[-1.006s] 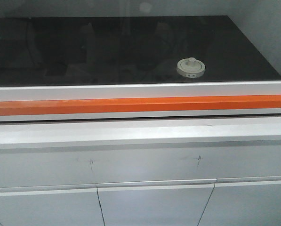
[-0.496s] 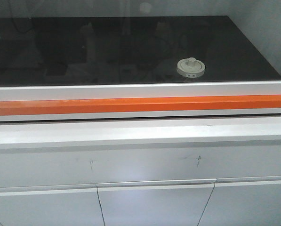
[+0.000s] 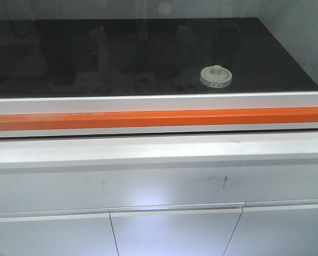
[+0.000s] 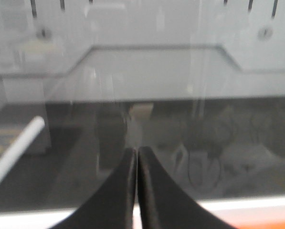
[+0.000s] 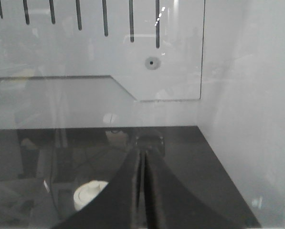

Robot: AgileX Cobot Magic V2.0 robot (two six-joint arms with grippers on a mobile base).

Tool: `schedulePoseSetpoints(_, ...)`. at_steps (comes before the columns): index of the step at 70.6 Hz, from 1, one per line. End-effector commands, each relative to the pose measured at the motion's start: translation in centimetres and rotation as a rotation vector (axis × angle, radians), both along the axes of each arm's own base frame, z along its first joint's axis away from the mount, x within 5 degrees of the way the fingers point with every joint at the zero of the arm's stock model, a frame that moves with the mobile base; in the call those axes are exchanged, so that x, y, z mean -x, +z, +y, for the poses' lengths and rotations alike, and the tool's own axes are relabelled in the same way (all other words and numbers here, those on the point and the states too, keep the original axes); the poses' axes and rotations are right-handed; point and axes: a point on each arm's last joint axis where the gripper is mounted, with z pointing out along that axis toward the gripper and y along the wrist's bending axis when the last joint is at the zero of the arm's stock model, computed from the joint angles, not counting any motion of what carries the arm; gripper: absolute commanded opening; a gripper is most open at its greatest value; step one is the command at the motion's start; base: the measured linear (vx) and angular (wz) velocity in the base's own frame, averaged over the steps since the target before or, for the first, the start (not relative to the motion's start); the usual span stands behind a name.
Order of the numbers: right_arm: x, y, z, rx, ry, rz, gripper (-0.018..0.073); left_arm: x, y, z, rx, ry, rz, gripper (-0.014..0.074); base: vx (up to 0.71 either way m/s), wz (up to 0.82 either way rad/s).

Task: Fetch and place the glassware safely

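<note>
The round cream device with a knob on top is sitting untouched. Left hand (image 4: 136, 151) and right hand (image 5: 142, 152) are hanging closed, empty; reaching likely needs one opening.

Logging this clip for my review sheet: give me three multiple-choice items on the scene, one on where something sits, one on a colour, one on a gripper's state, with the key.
1. Where does the round knobbed device stand? A. on the black worktop, right of middle; B. inside a drawer; C. in a gripper.
2. What colour is the band along the front frame? A. blue; B. orange; C. green.
3. How do the jaws of the left gripper stand? A. wide open; B. shut, holding nothing; C. shut on the device.
Key: 1 A, the device shows against the black surface; 2 B, the front view shows an orange strip; 3 B, the left wrist view shows the jaws meeting with nothing between.
</note>
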Motion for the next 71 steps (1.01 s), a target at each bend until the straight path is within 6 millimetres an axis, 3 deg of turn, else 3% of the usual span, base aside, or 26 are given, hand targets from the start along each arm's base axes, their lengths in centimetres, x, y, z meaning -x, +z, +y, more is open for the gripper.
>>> schedulePoseSetpoints(1, 0.3, -0.2, 0.1, 0.009, 0.014, -0.104, -0.0004, 0.1, -0.2, -0.2, 0.047, -0.019, -0.089, -0.0007, 0.0, 0.0)
schedulePoseSetpoints(12, 0.9, -4.7, 0.2, 0.007, 0.032, -0.08, -0.0004, 1.3, -3.8, -0.3, 0.044, -0.032, -0.13, -0.0007, 0.0, 0.0)
schedulePoseSetpoints(27, 2.2, -8.4, 0.8, 0.048, 0.089, -0.161, -0.0004, 2.3, -7.5, -0.5, -0.007, -0.062, -0.16, -0.0007, 0.0, 0.0)
schedulePoseSetpoints(40, 2.8, -11.1, 1.5, 0.154, 0.156, -0.09, -0.0004, 2.8, -10.1, -0.6, -0.005, -0.075, -0.157, -0.0007, 0.0, 0.0)
schedulePoseSetpoints(53, 2.0, -12.5, 1.5, 0.139, 0.158, -0.015, -0.0004, 2.8, -11.4, -0.7, -0.043, -0.077, -0.128, -0.0007, 0.0, 0.0)
schedulePoseSetpoints(71, -1.0, -14.6, 1.6, 0.071, 0.175, 0.004, -0.0004, 1.5, -11.8, -0.8, -0.041, -0.09, -0.141, -0.0007, 0.0, 0.0)
